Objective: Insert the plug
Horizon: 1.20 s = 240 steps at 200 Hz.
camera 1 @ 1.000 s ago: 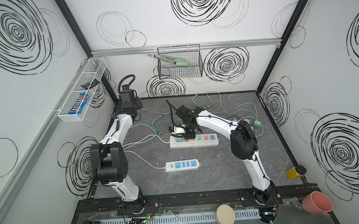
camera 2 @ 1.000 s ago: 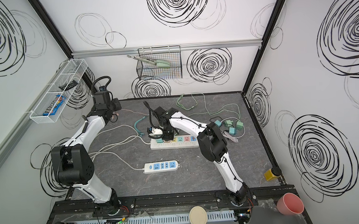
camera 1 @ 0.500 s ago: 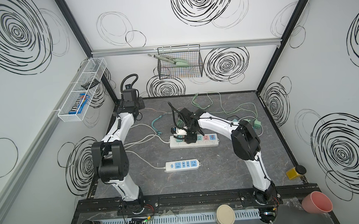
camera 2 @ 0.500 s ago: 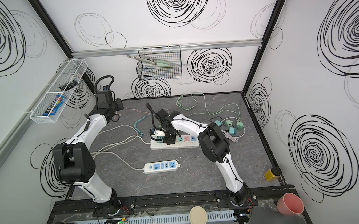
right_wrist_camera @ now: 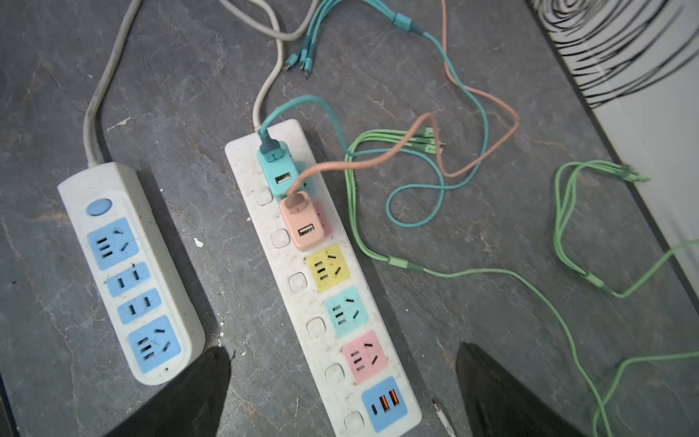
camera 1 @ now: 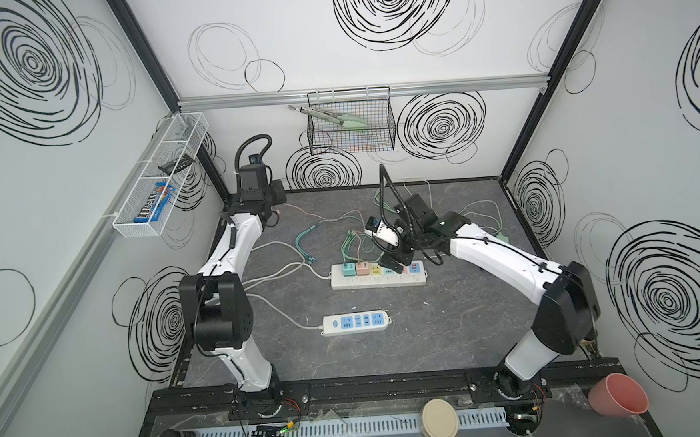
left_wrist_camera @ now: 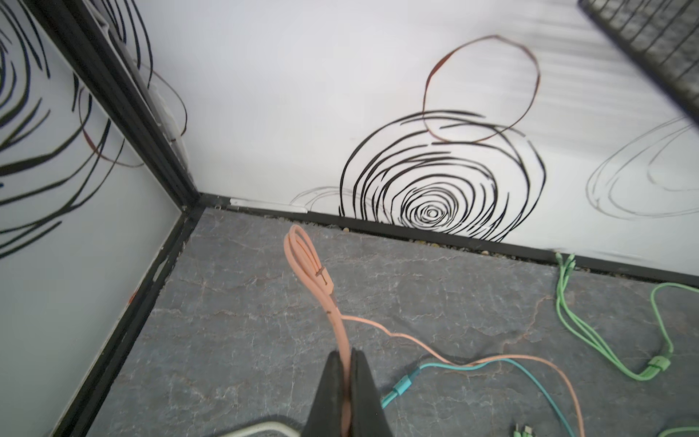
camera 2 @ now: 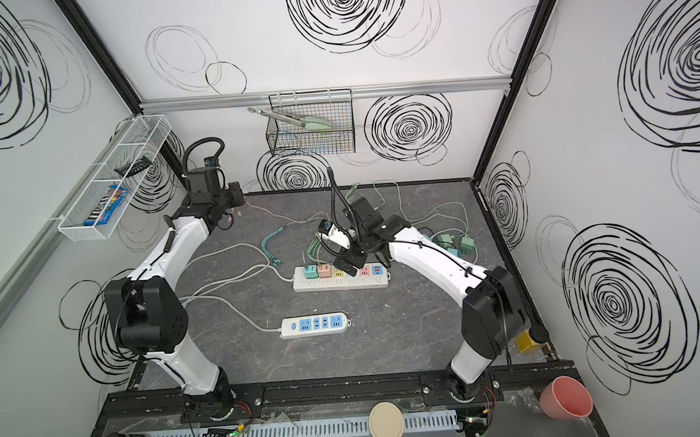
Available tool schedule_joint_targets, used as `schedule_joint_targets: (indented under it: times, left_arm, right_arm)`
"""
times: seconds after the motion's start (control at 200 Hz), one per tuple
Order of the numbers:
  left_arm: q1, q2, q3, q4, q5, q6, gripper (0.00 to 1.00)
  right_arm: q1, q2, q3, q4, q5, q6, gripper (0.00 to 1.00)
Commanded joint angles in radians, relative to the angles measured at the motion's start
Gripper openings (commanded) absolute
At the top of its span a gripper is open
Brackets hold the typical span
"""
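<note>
right claw [right_wrist_camera: 342, 350] hung spread wide over colour power strip [right_wrist_camera: 247, 159] | left claw [left_wrist_camera: 347, 359] clenched on pink cable [left_wrist_camera: 334, 321] | blue pack [camera 1: 154, 203] in wall tray [camera 1: 136, 229] read m&m's

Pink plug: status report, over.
Left claw shut on pink cable, near back corner. Right claw open, empty, over the multicolour strip. Pink plug appears seated in strip, beside teal plug. No other cable across it.

Robot lab cell, swirl-marked walls [camera 1: 331, 75]
</note>
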Motion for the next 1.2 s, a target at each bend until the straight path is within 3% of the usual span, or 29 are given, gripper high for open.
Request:
schedule_joint_targets:
  times: [0.0,0.14,0.215,0.3,0.41,0.585,0.715,0.946,1.196]
  left_arm:
    - [-0.006,0.017,0.09,0.041,0.073,0.026,0.0]
    - [-0.018,0.073,0.156,0.086,0.132,0.046,0.0]
    - [-0.027,0.116,0.181,0.098,0.109,0.05,0.0]
    - [-0.037,0.182,0.246,0.006,0.03,0.048,0.28]
    - [-0.042,0.197,0.238,-0.076,-0.059,0.023,0.46]
    - [-0.05,0.05,0.04,0.003,-0.112,0.02,0.7]
    - [-0.078,-0.063,-0.076,0.077,-0.17,0.039,0.89]
    - [-0.213,-0.198,-0.182,0.106,-0.278,0.045,0.98]
    - [-0.436,-0.371,-0.302,0.123,-0.391,-0.01,0.96]
  right_arm:
    - [-0.048,-0.112,-0.116,0.242,0.017,0.159,0.97]
    - [-0.127,-0.259,-0.274,0.464,0.041,0.266,0.97]
    - [-0.162,-0.313,-0.321,0.523,0.076,0.343,0.97]
    - [-0.195,-0.365,-0.366,0.576,0.137,0.413,0.97]
    - [-0.259,-0.399,-0.398,0.595,0.147,0.487,0.97]
    - [-0.375,-0.331,-0.353,0.522,0.051,0.639,0.97]
    - [-0.42,-0.264,-0.341,0.511,0.046,0.782,0.97]
    - [-0.512,-0.171,-0.352,0.547,-0.313,0.861,0.97]
    - [-0.511,-0.134,-0.389,0.586,-0.435,0.874,0.97]
